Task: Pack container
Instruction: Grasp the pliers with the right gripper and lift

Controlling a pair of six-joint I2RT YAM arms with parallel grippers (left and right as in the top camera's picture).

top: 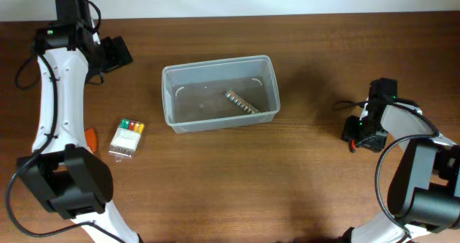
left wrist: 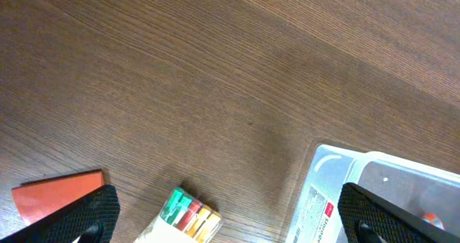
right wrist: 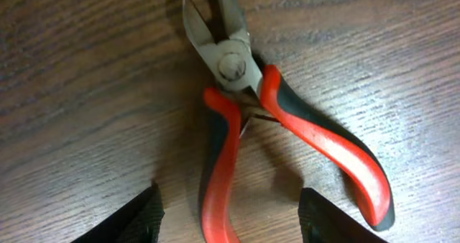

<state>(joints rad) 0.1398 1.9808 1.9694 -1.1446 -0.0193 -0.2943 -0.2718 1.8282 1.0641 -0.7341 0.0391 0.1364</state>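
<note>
The clear plastic container (top: 167, 99) stands at the table's middle with a ridged metal tool (top: 241, 101) lying inside. Its corner shows in the left wrist view (left wrist: 327, 189). My left gripper (top: 115, 53) is open and empty above the table at the far left; in its wrist view (left wrist: 230, 228) it hangs over a pack of coloured markers (left wrist: 188, 216). My right gripper (top: 358, 131) is open and low over red-and-black-handled cutters (right wrist: 233, 92). Its fingers (right wrist: 226, 218) straddle one red handle. The cutters are almost hidden under the gripper in the overhead view.
The marker pack (top: 127, 137) lies left of the container. An orange flat piece (top: 90, 138) lies beside it, partly under the left arm, and shows in the left wrist view (left wrist: 57, 194). Bare wood lies in front of the container.
</note>
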